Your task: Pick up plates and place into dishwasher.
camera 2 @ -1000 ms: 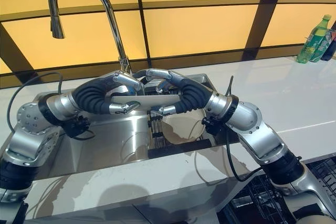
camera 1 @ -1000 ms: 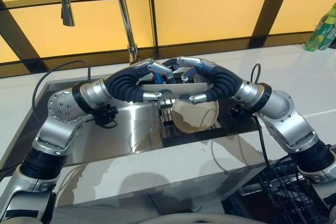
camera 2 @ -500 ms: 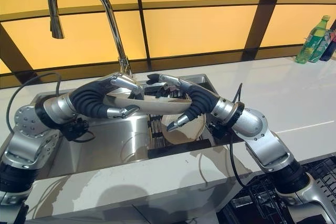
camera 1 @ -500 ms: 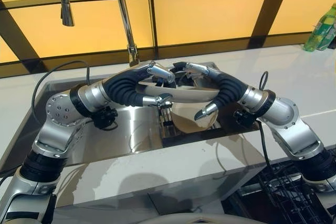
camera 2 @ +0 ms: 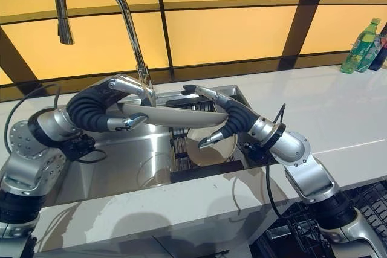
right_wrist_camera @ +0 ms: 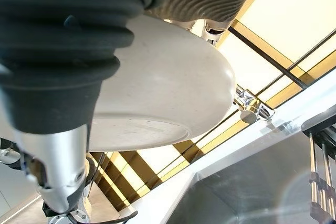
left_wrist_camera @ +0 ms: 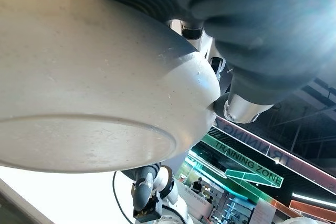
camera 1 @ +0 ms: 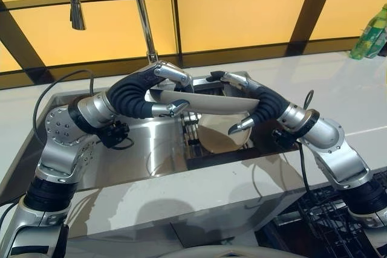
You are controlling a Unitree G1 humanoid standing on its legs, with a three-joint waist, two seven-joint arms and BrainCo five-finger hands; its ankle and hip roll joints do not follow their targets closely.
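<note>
We see the left hand curled round one end of a plate, fingers over the rim and thumb under it. The right hand is spread open at the other end, fingers lying across the top edge and thumb apart beneath. Between the two hands the plate hangs nearly level in the air above the sink, close in front of the tap.

In the left wrist view we see the plate's pale underside from below, and the right wrist view shows the same rounded base.

Below the held plate, a second plate leans on edge in a dark rack set in the right part of the sink. The white counter runs around the sink. A green bottle stands at its far right end. At the lower right we see a black wire basket below the counter edge.
</note>
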